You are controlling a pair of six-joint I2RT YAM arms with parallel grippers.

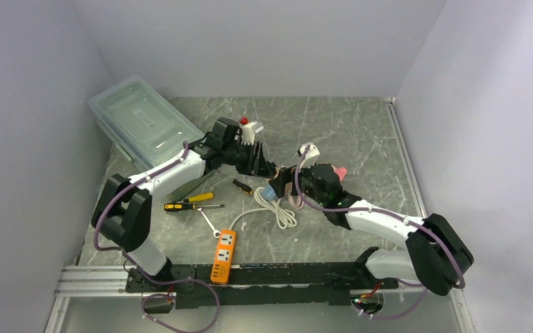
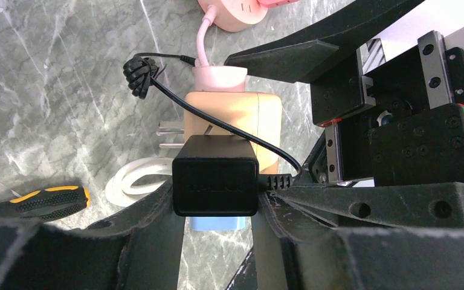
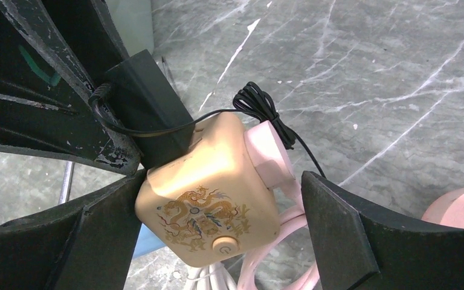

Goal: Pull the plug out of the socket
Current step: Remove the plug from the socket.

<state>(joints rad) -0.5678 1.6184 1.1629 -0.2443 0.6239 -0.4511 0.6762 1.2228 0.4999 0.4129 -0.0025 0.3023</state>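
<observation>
One black plug (image 2: 215, 172) between left hand (image 2: 216, 199) fingers

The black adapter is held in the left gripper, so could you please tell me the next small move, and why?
Probably close the right gripper on the beige cube socket. Its jaws stand open either side of the cube, while the left gripper is clamped on the black adapter plugged into it. Bracing the cube should let the adapter pull free.

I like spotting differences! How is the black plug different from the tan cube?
The plug is plain black; the cube is tan with a gold dragon. The left gripper pinches the plug; the right gripper stands open around the cube. Both are boxy.
</observation>
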